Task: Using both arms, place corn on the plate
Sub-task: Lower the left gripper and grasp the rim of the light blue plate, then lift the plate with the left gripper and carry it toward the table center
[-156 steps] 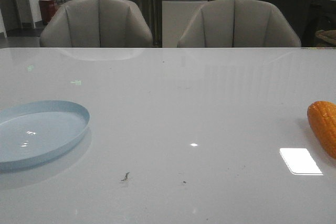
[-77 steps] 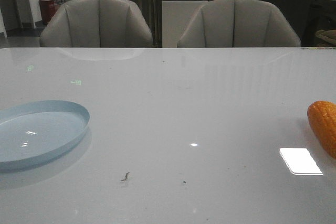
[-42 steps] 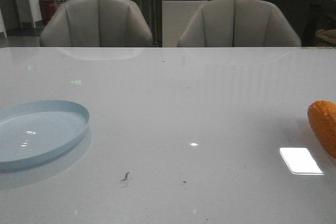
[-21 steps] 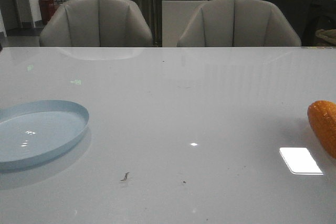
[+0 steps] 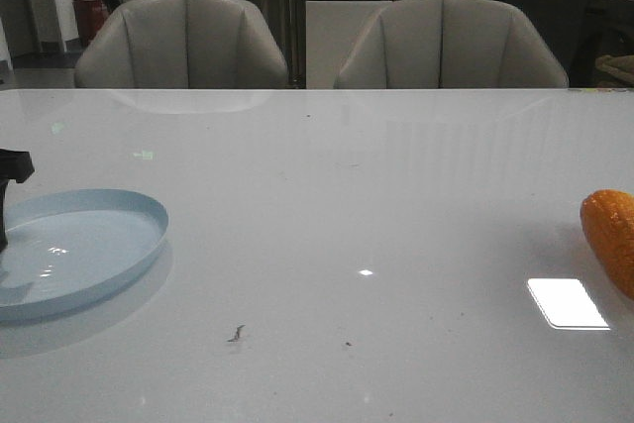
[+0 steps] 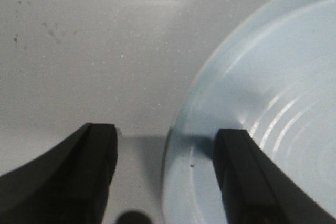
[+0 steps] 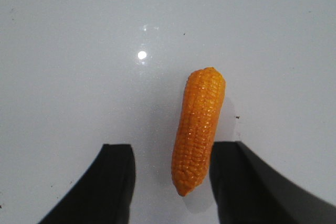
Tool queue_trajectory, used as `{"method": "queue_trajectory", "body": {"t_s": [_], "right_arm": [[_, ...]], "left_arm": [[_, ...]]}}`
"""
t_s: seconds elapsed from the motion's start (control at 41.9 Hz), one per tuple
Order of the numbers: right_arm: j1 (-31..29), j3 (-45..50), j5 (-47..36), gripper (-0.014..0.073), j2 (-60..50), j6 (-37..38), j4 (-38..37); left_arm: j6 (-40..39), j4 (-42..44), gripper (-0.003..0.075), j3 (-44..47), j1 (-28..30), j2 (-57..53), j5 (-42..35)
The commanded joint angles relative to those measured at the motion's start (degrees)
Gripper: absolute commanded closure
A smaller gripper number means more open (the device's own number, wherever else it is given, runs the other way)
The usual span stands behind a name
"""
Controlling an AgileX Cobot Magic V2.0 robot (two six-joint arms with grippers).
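The pale blue plate (image 5: pixel 89 245) lies at the table's left. In the left wrist view the plate (image 6: pixel 262 93) fills one side, and my left gripper (image 6: pixel 165 153) is open with its fingers on either side of the plate's rim, just above it. A dark part of the left arm (image 5: pixel 12 170) shows at the front view's left edge. The orange corn (image 5: pixel 611 240) lies on the table at the far right. In the right wrist view my right gripper (image 7: pixel 170 169) is open above the corn (image 7: pixel 199 124); the cob's near end sits between the fingers, untouched.
Two grey chairs (image 5: pixel 183 42) (image 5: pixel 451 42) stand behind the white glossy table (image 5: pixel 347 195). A bright light patch (image 5: pixel 567 304) reflects near the corn. Small dark specks (image 5: pixel 236 334) lie at front centre.
A dark part of my left arm has come into the front view at the left edge, by the plate. The plate and the corn have not moved.
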Motion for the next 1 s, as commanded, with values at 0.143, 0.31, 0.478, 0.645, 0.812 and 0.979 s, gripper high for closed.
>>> {"method": "queue_trajectory", "body": {"t_s": [0.143,0.31,0.478,0.645,0.812,0.979], "right_arm": [[-0.2,-2.0,-2.9,0.0148,-0.7,-0.5,0.4],[-0.2,-2.0,-2.9,0.0148,-0.7,-0.5,0.4],[-0.2,-2.0,-2.8,0.0148,-0.7,-0.5,0.4],[-0.2,-2.0,-2.8,0.0148,-0.7,-0.5,0.4],[-0.2,-2.0,-2.8,0.0148,-0.7,-0.5,0.4],[-0.2,-2.0,-2.8,0.0148,-0.7,-0.5,0.4]], "left_arm": [[0.0,-0.8,0.0535,-1.5,-0.3,-2.2,-0.7],[0.0,-1.7,0.0625,-1.5,-0.3,-2.2,-0.4],[0.0,-1.7,0.0627,-3.7,-0.3,-2.2,2.4],[0.0,-3.4,0.0627,-10.9,-0.3,-2.5,7.3],[0.0,-10.5,0.0627,-20.1,-0.3,-2.5,11.3],[0.0,-20.1,0.0627,-26.7,-1.3,-2.5,11.3]]}}
